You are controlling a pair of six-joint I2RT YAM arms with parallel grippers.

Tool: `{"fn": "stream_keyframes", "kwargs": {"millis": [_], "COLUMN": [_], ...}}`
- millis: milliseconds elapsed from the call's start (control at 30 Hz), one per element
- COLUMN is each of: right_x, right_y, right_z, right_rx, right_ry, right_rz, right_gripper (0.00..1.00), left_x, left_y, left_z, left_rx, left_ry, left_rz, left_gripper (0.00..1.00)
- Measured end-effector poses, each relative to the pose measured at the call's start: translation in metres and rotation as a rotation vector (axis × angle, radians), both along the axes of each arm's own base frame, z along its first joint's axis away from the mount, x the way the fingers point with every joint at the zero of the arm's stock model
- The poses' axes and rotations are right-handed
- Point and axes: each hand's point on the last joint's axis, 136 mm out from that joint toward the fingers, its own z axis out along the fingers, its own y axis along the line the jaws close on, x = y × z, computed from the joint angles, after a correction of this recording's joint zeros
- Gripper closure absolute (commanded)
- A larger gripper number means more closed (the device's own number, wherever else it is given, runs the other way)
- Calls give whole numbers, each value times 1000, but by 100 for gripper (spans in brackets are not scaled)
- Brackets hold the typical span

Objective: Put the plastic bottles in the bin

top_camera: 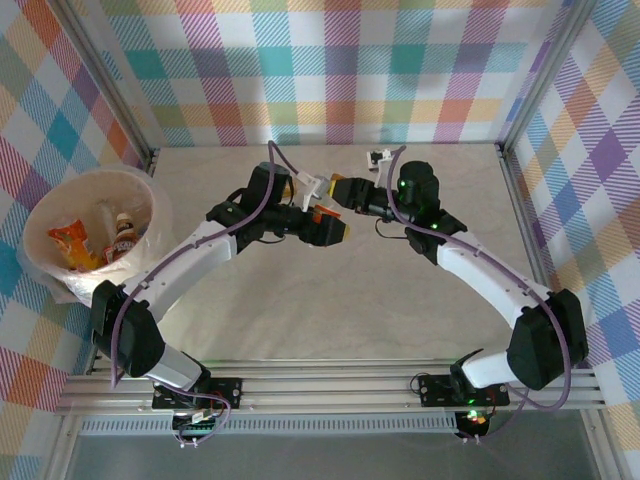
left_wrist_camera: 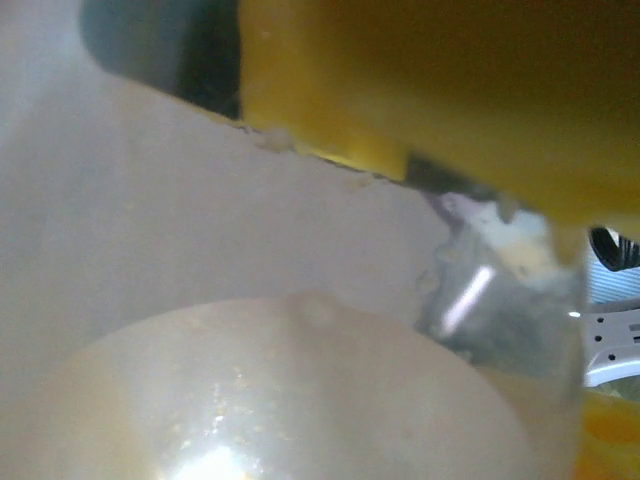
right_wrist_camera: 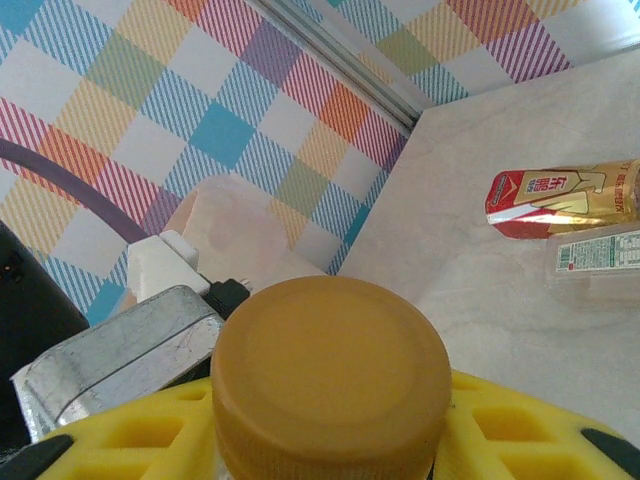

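Note:
My right gripper is shut on a plastic bottle with an orange cap, its yellow fingers pressed to either side below the cap. From above, both grippers meet at the table's middle: the right gripper and the left gripper on either side of that bottle. The left wrist view is a close blur of the bottle's pale rounded body under a yellow pad, so the left jaws' stand is unclear. The bin sits at the far left with bottles inside.
Two more bottles lie on the table, one with a red-and-gold label and a clear one with a white label beside it. Plaid walls with metal corner posts enclose the table. Open tabletop lies in front of the grippers.

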Motion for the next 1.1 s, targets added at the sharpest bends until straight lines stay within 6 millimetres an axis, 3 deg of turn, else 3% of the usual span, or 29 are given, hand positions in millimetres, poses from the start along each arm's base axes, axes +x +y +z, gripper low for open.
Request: {"fn": "stream_keyframes", "kwargs": {"millis": [233,567,700,867,1100], "right_x": [-1,1,3,7,11], "right_y": [1,1,-2,-6,-10], "right_z": [0,-3,-4,-6,-9], "right_rx": [8,1,-14,-32,-48], "right_ry": [17,25,25,17,17], "right_rz": [7,-13,-37,-75,-103], "right_gripper": [41,18,0,0,0], "left_x": [4,16,32,39,33], "left_y": [3,24,53,88,158], "left_z": [-2,-1,-3,5,24], "left_rx": [16,84,171,255,387], "left_ry": [-20,-119,-160,-206,-267], "left_rz": [22,180,353,522,759], "left_gripper": [47,49,49,49,48]}}
